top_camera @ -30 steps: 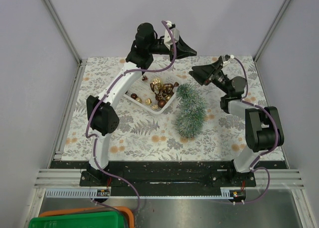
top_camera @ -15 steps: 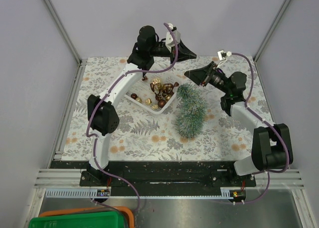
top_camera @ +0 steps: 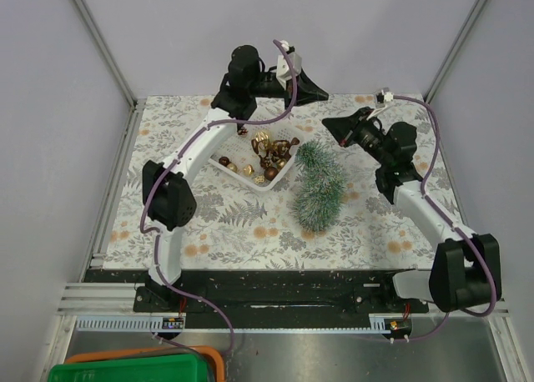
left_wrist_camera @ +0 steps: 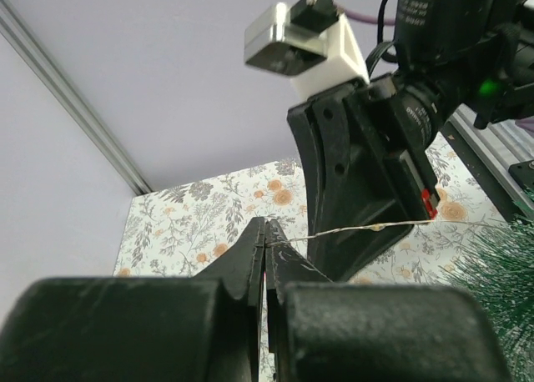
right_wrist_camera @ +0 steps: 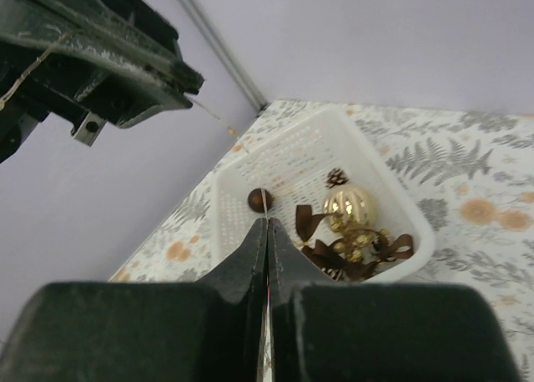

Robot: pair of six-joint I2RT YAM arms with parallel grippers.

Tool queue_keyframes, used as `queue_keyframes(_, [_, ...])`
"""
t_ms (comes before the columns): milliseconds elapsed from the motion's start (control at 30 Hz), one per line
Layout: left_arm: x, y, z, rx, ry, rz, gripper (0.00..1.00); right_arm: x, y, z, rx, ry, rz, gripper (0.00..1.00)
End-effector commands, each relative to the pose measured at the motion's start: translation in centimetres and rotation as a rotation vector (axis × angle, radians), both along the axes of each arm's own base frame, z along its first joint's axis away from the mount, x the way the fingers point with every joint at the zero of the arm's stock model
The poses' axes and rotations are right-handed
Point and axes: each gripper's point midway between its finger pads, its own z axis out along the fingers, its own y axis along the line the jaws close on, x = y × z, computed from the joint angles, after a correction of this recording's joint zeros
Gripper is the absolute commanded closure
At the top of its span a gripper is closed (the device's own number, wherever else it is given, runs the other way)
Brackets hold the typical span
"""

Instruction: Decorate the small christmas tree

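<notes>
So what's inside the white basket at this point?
The white basket holds a large gold bauble, a pinecone, several small brown and gold balls and tangled brown ribbon. Whatever lies under the ribbon is hidden.

Desk [top_camera: 209, 223], covered edge to edge by a leaf-and-flower print tablecloth [top_camera: 167, 132]. A white basket [top_camera: 238, 175] rests on it toward the far edge, left of centre. The small christmas tree [top_camera: 319, 186] rests just right of the basket, near the desk's middle.
</notes>
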Motion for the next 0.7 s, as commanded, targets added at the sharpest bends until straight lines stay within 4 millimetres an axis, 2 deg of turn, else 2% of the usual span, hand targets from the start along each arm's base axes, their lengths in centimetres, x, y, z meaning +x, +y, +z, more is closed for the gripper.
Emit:
queue_keyframes(0, [-2.3,1.6,5.5,-0.079,-0.122,0.026,0.96,0.7,-3.1,1.1,-0.07,-0.057,-0.204,1.0])
queue_keyframes(33, [-2.4,1.7,5.5,-0.078,-0.118,0.03,0.87,0.7,-3.5,1.4,-0.075,-0.056,-0.231,1.0])
queue_keyframes(67, [-2.3,1.9,5.7,-0.08,-0.11,0.047,0.7,0.9,-4.0,1.2,-0.086,-0.046,-0.261,1.0])
queue_keyframes(100, [-2.2,2.2,6.0,-0.084,-0.103,0.065,0.58,0.9,-4.5,1.3,-0.093,-0.041,-0.287,1.0])
queue_keyframes(167, [-2.5,2.7,6.0,-0.079,-0.1,0.07,0.52,1.1,-5.2,0.9,-0.12,-0.02,-0.326,1.0])
queue_keyframes(267, [-2.7,3.8,6.0,-0.07,-0.084,0.102,0.36,1.1,-6.3,0.5,-0.156,0.011,-0.385,1.0])
queue_keyframes(367, [-2.7,5.4,5.9,-0.055,-0.074,0.144,0.25,0.8,-7.3,0.0,-0.192,0.028,-0.432,1.0])
queue_keyframes(467, [-3.1,7.6,5.4,-0.036,-0.054,0.185,0.21,0.5,-8.3,0.1,-0.216,0.026,-0.483,1.0])
queue_keyframes(567, [-4.2,9.7,5.8,-0.024,-0.049,0.196,0.18,0.4,-8.9,0.5,-0.229,0.021,-0.51,1.0])
queue_keyframes(600, [-4.8,10.4,6.3,-0.022,-0.049,0.19,0.08,0.4,-9.0,0.6,-0.234,0.021,-0.521,1.0])
queue_keyframes(667, [-6.0,11.3,6.7,-0.009,-0.035,0.174,0.01,0.5,-9.6,0.5,-0.254,0.027,-0.551,1.0])
